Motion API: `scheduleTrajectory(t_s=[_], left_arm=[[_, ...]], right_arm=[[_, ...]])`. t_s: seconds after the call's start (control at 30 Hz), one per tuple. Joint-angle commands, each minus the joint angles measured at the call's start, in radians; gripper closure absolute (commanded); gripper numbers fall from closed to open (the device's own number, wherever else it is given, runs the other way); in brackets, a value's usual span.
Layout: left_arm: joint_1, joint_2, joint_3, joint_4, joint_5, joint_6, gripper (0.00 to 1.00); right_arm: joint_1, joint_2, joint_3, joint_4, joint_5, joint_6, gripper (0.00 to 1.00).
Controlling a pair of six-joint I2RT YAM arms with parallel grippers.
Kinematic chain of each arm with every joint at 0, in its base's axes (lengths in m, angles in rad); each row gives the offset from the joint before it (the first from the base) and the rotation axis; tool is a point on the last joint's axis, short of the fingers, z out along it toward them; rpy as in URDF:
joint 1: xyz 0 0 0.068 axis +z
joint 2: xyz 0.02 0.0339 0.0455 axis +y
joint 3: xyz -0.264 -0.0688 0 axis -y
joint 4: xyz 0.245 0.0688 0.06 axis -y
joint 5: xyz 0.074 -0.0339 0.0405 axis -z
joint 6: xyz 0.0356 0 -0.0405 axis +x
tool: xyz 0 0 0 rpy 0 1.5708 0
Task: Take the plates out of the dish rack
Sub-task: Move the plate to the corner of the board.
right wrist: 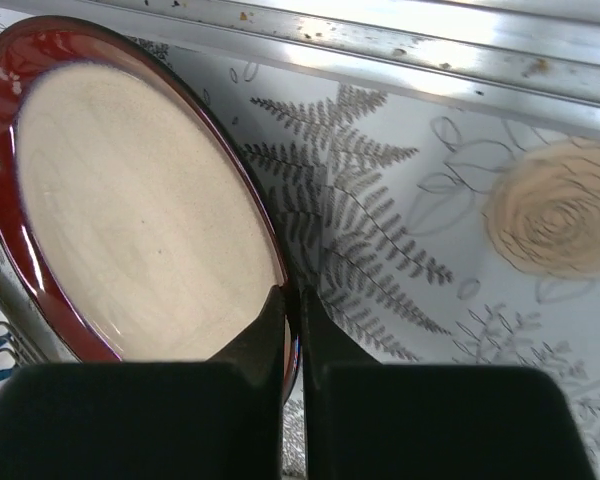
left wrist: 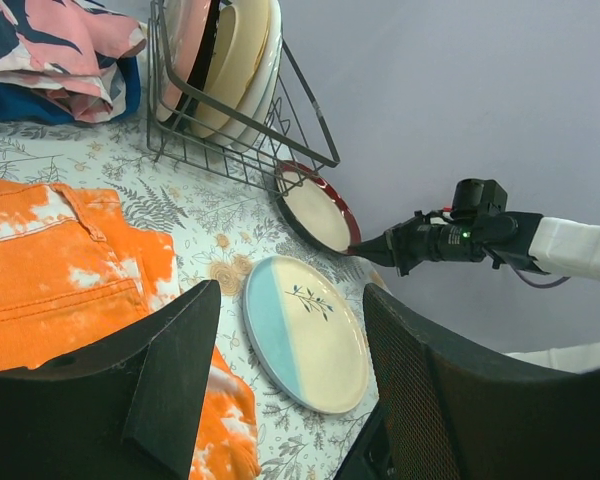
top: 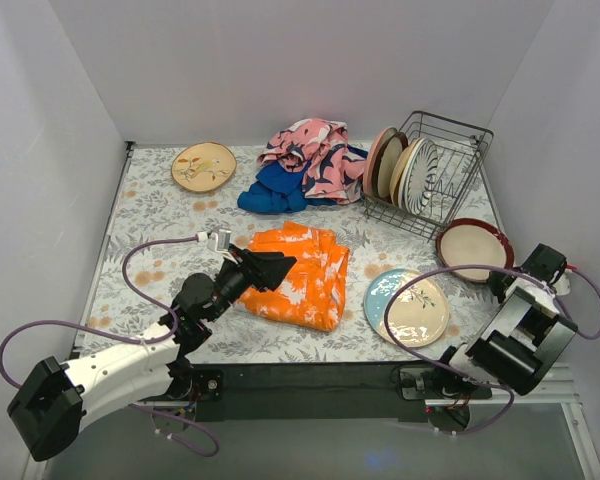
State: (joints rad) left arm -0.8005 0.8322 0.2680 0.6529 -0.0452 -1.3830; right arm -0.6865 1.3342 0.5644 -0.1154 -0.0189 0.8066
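The dark wire dish rack [top: 450,165] stands at the back right with several plates [top: 405,170] on edge in it, a striped one [top: 423,178] among them. My right gripper [top: 502,280] is shut on the near rim of the red-rimmed plate [top: 472,247], low over the table beside the rack; the right wrist view shows its fingers [right wrist: 270,330] pinching that rim of the plate [right wrist: 130,220]. A blue-cream plate [top: 407,306] lies flat at front right. A tan leafy plate [top: 203,166] lies at back left. My left gripper [top: 270,268] is open and empty over the orange cloth.
An orange cloth [top: 300,272] lies in the middle. A pink-patterned cloth [top: 310,155] and a blue cloth [top: 272,190] are heaped left of the rack. White walls close the back and both sides. A metal rail [right wrist: 400,40] runs along the table's right edge.
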Motion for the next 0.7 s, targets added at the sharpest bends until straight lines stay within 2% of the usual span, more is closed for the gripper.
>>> scheduleTrajectory(t_s=[0.0, 0.27, 0.63, 0.67], left_arm=[[-0.002, -0.034, -0.003, -0.016, -0.033, 0.022, 0.43], [-0.002, -0.044, -0.004, -0.021, -0.045, 0.024, 0.43], [0.000, -0.064, -0.012, -0.025, -0.053, 0.024, 0.43], [-0.002, -0.064, -0.009, -0.025, -0.051, 0.024, 0.43]], right_arm=[[-0.013, -0.134, -0.034, -0.175, 0.175, -0.013, 0.99], [-0.018, -0.286, -0.127, -0.259, 0.195, -0.014, 0.99], [-0.021, -0.426, -0.228, -0.234, 0.224, -0.064, 0.99], [-0.022, -0.425, -0.225, -0.234, 0.229, -0.058, 0.95]])
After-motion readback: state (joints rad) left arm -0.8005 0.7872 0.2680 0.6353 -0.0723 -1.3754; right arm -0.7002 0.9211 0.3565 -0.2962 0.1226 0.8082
